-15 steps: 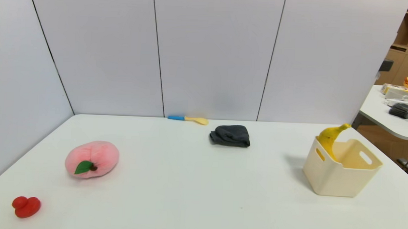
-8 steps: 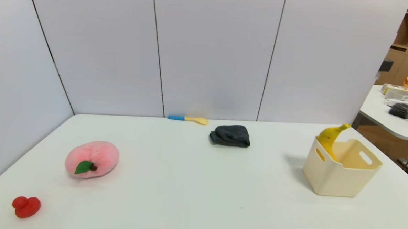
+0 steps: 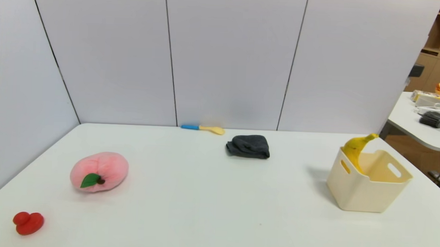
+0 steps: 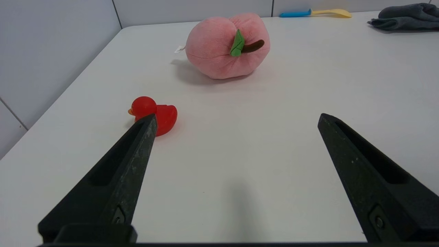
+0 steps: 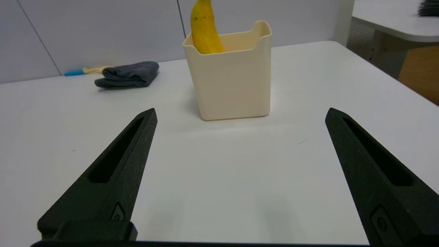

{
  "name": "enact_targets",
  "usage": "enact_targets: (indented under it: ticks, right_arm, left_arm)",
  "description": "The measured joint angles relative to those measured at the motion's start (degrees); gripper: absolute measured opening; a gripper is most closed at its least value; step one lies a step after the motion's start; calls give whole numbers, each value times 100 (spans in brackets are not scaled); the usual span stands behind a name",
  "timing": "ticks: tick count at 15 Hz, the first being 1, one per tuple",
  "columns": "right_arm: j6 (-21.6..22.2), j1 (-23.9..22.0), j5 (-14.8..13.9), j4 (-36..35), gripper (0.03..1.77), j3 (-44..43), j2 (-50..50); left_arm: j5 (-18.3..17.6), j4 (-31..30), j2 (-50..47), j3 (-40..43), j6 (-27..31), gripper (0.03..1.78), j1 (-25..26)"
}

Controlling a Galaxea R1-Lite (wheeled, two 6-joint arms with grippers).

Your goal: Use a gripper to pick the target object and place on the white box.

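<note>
Confirmed banana (image 3: 354, 147) inside box (image 3: 367, 196), near the right edge of worktop (image 3: 209, 204).

Observed banana leaning against the left part of box, with its stem end raised above the rim and its lower end hidden behind the wall; found box upright on worktop. Noted right gripper (image 5: 241, 111) in front of box, toward the near edge of worktop, with fingers released, spread wide and grasping nothing. Recorded left gripper (image 4: 236, 118) toward the near left corner, likewise with fingers released and nothing between them. Located spoon (image 3: 202, 128) along the far edge, with cloth (image 3: 248, 146) just beside it, folded. Listed peach (image 3: 99, 171) near the left edge and red duck (image 3: 28, 223) closer to the near left corner, apart from peach.
</note>
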Motion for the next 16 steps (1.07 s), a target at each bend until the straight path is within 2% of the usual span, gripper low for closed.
enact_targets:
  ticks: [2,4,8,16]
  right_arm:
    - [-507,0,-79,206,169,0,0]
    - [-746,0,-30,278,169,0,0]
    - [-568,0,-33,280,169,0,0]
    - [-550,0,-35,280,169,0,0]
  left_arm:
    - [-2,0,0,0,0,169,0]
    - [0,0,0,0,1,169,0]
    - [-2,0,0,0,1,169,0]
    - [-2,0,0,0,0,169,2]
